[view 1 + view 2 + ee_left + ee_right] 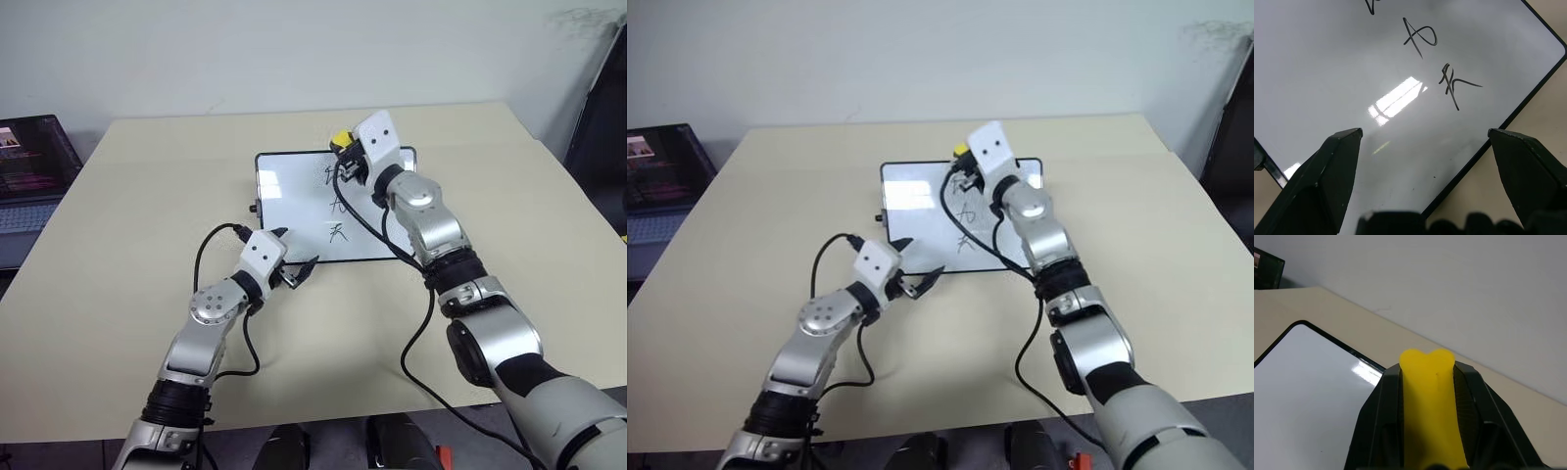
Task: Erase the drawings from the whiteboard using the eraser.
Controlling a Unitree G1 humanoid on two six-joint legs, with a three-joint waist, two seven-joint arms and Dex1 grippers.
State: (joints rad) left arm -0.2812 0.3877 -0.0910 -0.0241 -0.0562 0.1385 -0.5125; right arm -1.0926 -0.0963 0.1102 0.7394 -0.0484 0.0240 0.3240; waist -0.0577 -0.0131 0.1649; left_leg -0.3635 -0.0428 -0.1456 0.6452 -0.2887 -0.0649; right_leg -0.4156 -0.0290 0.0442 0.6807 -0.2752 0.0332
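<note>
Three black marker drawings [338, 219] show on the glossy black-framed whiteboard [289, 211]; the top one is partly hidden behind the right gripper [343, 149], clamping the small yellow eraser [1432, 406]. The left gripper [295, 256] gapes at the board's near edge.

Whiteboard [294, 206] drawings [1437, 63]: handwritten scribbles, character-like, not legible.

A beige surface [137, 196] spans the scene, with a pale wall [294, 49] behind its far edge. Past the surface's left edge sits an open laptop [29, 166] (screen lit, keyboard pale). Beyond the right edge, at the far corner, stands something dark [602, 127], too cut off to identify.
</note>
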